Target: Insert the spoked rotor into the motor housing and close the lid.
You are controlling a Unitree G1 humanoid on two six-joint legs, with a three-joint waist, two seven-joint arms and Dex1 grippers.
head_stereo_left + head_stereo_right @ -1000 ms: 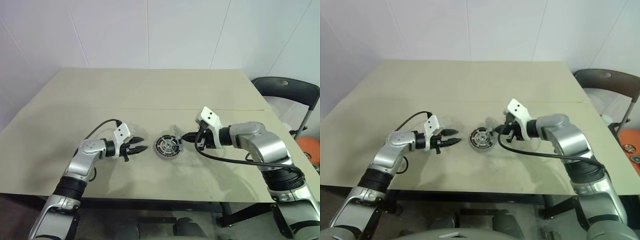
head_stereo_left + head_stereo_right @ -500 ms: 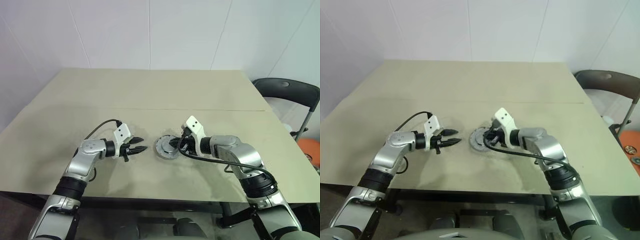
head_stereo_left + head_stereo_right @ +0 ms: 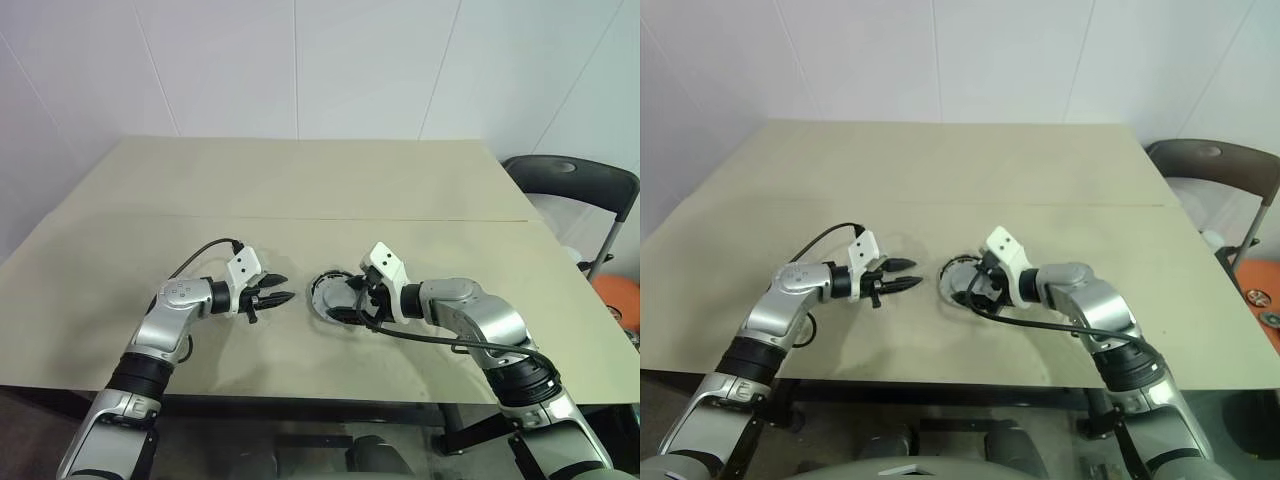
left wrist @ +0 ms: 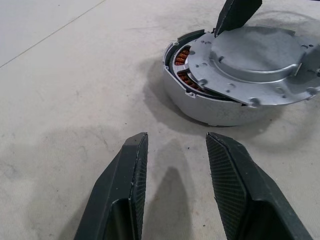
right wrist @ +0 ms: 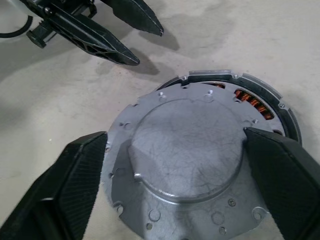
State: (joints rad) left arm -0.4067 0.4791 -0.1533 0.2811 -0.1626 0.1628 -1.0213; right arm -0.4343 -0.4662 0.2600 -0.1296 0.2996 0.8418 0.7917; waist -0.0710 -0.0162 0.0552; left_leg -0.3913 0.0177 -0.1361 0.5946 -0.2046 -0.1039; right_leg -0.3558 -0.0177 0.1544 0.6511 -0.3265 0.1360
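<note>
The motor housing (image 4: 210, 107), a squat grey round casing, sits on the table between my two grippers. Copper windings (image 5: 252, 104) peek out at one side. The lid (image 5: 185, 140), a silvery disc with a raised centre, lies askew on top and overhangs the rim. My right gripper (image 5: 175, 140) is open, with one finger on each side of the lid. My left gripper (image 4: 176, 136) is open and empty, pointing at the housing from a short way to its left (image 3: 282, 290). The spoked rotor is hidden under the lid.
The beige table (image 3: 300, 180) has a seam across its middle and wide bare room all around the housing. A black chair (image 3: 570, 185) stands off the table's right edge, with an orange object (image 3: 620, 295) beyond it.
My right gripper came in from the right and down onto the housing with the lid, then opened. The lid now covers the housing's top. My left arm has stayed still.
</note>
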